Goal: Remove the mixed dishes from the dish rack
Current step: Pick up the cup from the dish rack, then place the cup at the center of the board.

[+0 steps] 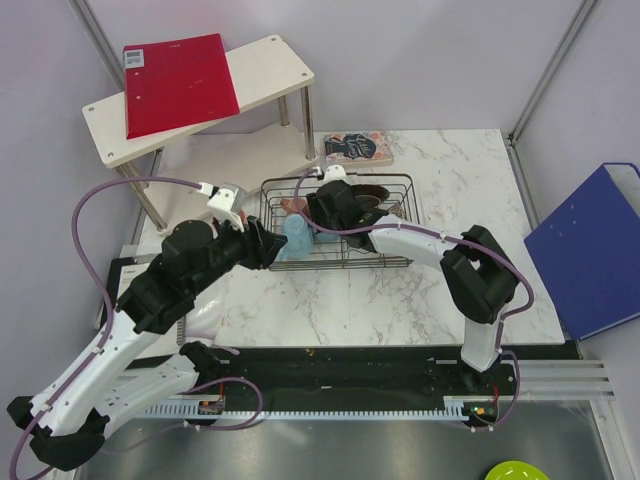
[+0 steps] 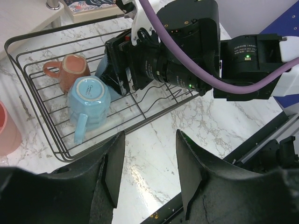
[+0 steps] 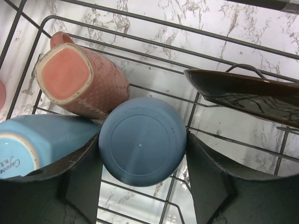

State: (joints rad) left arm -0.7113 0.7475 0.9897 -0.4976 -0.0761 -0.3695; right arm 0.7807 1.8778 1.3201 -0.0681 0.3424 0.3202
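Gripping blue cup (image 3: 142, 141) in dish rack (image 1: 400, 183), right hand (image 3: 142, 179) closed; left hand (image 2: 145, 175) open.

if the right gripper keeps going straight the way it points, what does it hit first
Most likely the blue cup: its upturned base is held between the closed fingers of the right gripper, dead ahead. The pads already touch it.

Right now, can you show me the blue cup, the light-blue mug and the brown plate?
blue cup (image 3: 142, 140): right wrist view, middle of its round base.
light-blue mug (image 2: 89, 99): left wrist view, its upturned bottom.
dark brown plate (image 3: 247, 93): right wrist view, its glossy face.
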